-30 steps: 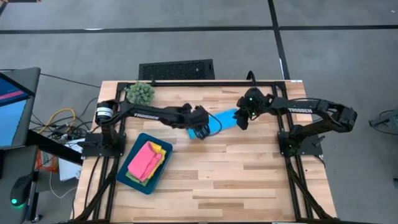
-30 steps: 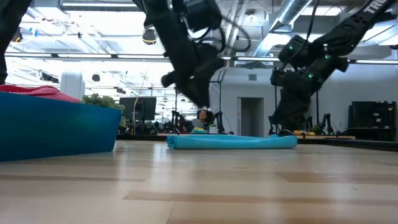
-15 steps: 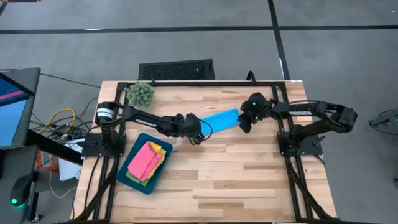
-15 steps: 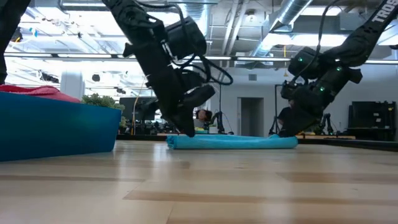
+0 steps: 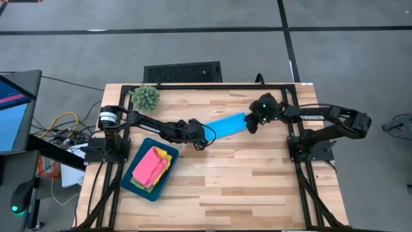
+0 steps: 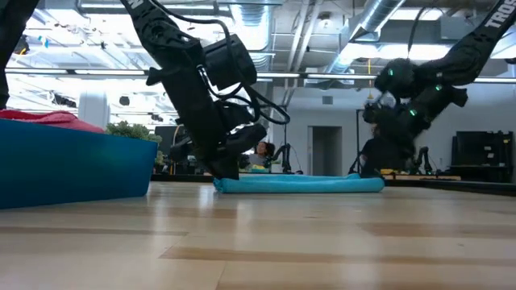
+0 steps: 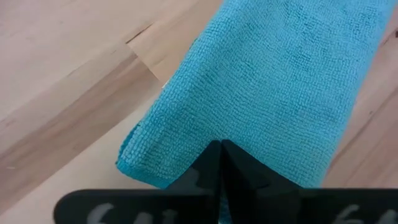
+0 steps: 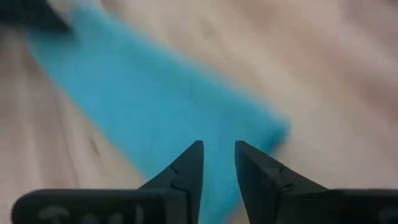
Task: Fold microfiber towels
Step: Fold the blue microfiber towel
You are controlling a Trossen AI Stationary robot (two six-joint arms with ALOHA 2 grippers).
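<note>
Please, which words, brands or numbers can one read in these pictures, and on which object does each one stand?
"TROSSEN": on both arms, high view.
"TRO", cut off by the picture's edge: on an arm, low view.
White marks on the base of the left claw, left wrist view: cut off, not readable.
No other text can be read.

loc: robotics lab | evid: exposed ceiling ducts (image 6: 379, 20), monitors (image 6: 179, 138), wood bench w/ arm rig

arms: black, jointed | marking: white "trossen" lettering | right wrist: green lights | cables: black loops
</note>
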